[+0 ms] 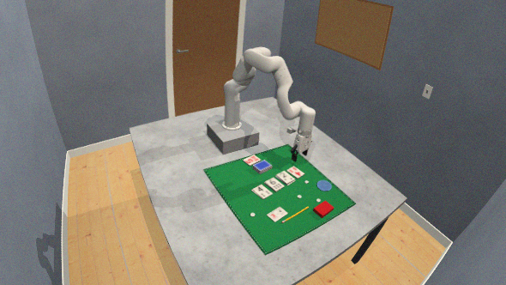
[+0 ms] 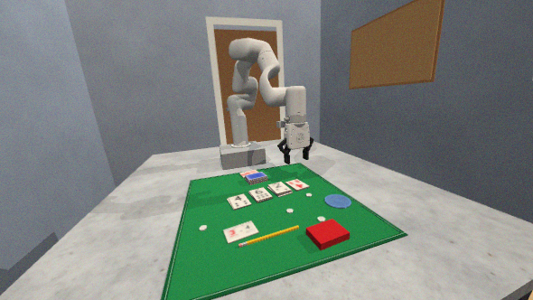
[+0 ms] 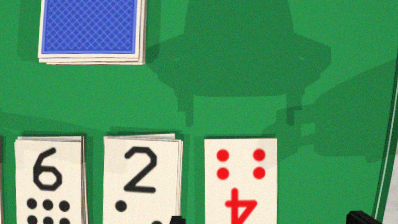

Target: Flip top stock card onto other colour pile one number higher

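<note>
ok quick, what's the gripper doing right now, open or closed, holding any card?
Gripper: open wide, holding nothing, hanging above the green mat near the red 4 card.

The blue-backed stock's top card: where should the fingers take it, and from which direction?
Probably from straight above, the open gripper pinching the top card of the stock across its two long edges. It lies flat and face down on a slightly fanned stack, so only the edges offer purchase; the mat around the stack leaves room for the fingers.
</note>
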